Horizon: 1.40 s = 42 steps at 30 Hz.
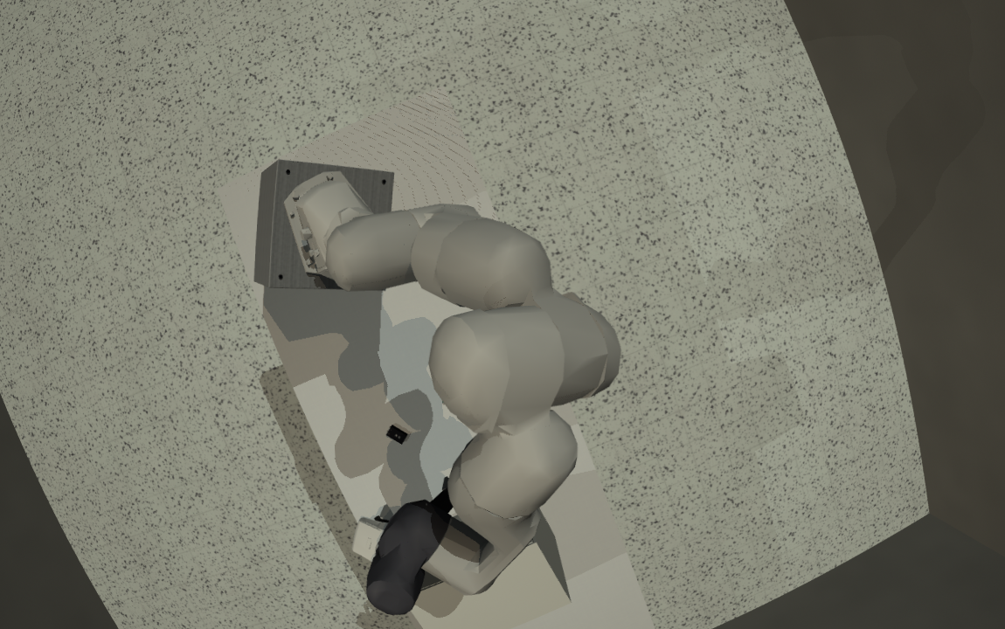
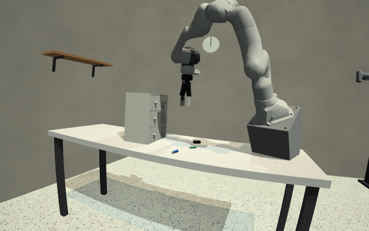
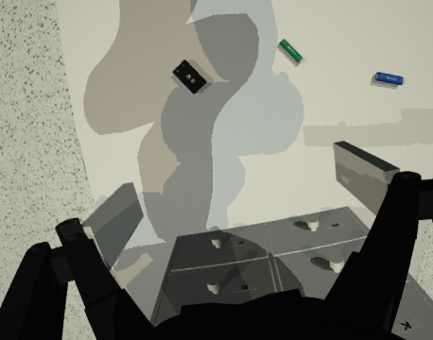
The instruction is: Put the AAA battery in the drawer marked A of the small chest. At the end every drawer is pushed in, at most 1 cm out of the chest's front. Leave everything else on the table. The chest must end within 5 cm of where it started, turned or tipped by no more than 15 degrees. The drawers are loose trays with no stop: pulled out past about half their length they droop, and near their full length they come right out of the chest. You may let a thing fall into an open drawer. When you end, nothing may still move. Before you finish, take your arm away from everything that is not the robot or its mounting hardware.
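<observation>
Green AAA battery [image 3: 291, 51] flat on table — chest [image 2: 140, 117] drawers shut.

The black two-fingered hand [image 2: 184, 101] hangs open and empty, fingers pointing down, in free air level with the top row of drawers. Just beside it stands the pale grey chest of drawers [image 2: 138, 117], its closed front with small knobs [image 3: 216, 244] facing the hand and blocking that side. Straight below the hand, bare white tabletop [image 2: 99, 134] shows. Farther out from the chest, three small things lie well apart with gaps between: a black flat block [image 3: 189, 77], a green cylinder [image 3: 291, 51] and a blue cylinder [image 3: 389, 78]. Beyond them stands the dark grey pedestal [image 2: 287, 146].
</observation>
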Tool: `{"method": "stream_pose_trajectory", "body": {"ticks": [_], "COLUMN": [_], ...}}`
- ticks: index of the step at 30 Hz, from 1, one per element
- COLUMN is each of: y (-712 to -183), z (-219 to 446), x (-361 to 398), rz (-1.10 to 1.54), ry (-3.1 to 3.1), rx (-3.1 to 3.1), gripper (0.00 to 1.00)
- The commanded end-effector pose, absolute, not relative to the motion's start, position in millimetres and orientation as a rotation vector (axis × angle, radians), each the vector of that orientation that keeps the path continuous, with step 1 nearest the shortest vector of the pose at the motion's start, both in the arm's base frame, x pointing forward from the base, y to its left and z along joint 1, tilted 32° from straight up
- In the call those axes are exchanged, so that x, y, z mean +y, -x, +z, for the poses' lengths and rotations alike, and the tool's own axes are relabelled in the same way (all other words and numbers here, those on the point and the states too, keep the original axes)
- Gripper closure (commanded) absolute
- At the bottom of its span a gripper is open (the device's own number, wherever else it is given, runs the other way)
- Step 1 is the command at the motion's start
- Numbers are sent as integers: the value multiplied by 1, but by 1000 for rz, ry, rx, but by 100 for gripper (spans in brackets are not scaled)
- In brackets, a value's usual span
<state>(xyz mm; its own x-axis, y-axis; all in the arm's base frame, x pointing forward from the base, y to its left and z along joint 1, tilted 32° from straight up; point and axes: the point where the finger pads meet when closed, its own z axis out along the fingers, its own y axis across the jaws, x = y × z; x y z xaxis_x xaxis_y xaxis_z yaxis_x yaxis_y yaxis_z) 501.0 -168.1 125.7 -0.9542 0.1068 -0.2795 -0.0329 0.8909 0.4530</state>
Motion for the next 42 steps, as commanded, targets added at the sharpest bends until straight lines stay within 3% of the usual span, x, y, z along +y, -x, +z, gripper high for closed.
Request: {"method": "stream_pose_trajectory", "body": {"ticks": [1,42], "y": [-501,-493], "z": [125,144], "x": [-167,-149], "rz": [674,670], "ry": [-65,-62], "rx": [2764,2761], "gripper": [0,0]}}
